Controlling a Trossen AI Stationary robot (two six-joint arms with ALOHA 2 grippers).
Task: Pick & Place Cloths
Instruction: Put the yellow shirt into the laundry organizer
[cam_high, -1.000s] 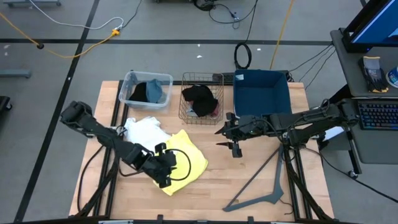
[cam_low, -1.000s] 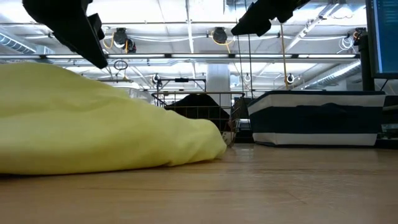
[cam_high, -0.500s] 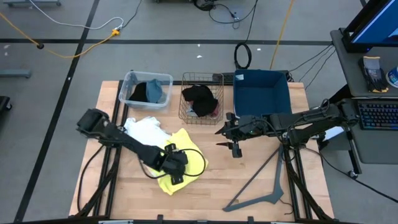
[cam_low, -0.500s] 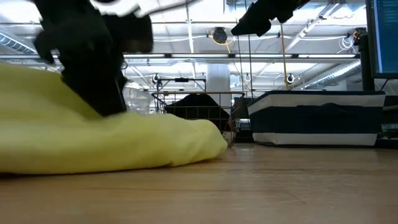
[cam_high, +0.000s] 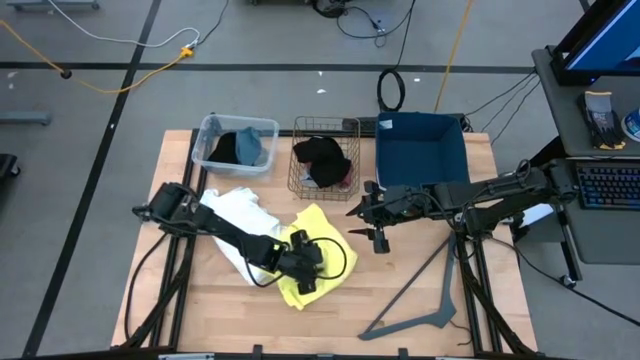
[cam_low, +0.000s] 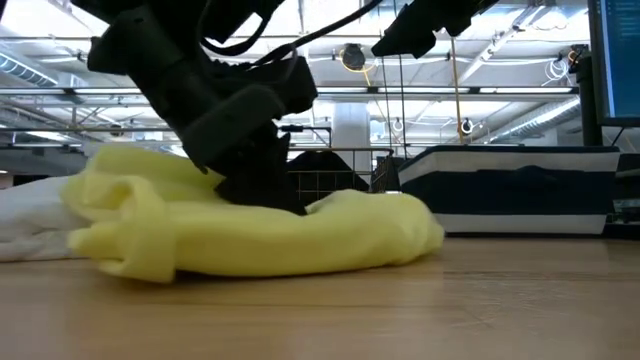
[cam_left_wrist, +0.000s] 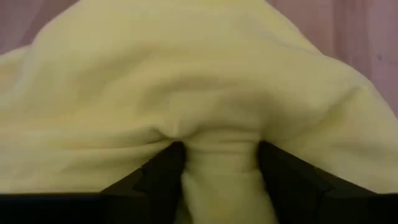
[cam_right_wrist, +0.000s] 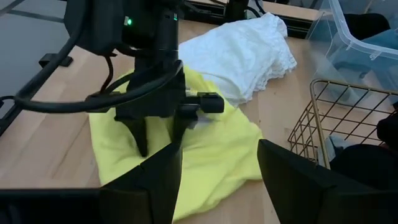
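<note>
The yellow cloth lies bunched on the table in front of the wire basket, and shows in the low view as a rumpled heap. My left gripper stands on it, pointing down, closing on a fold of it. The white cloth lies rumpled just left of the yellow one. My right gripper hangs open above the table before the dark blue bin, touching nothing. More dark and blue-grey cloths lie in the clear tub and the wire basket. My left gripper is closing on a raised fold near the middle of the yellow cloth between its two fingers, coming from above and pointing down. How many layers the fold has cannot be told. The cloth around the fold rests slack on the table.
At the table's far edge stand a clear plastic tub, a wire basket and a dark blue fabric bin. A grey angled bar lies on the near right part of the table. Bare wood shows at near left.
My left gripper has moved toward the table's right edge and come down onto the yellow cloth. The cloth has slid right with it, uncovering more of the white cloth. My right arm has kept still.
</note>
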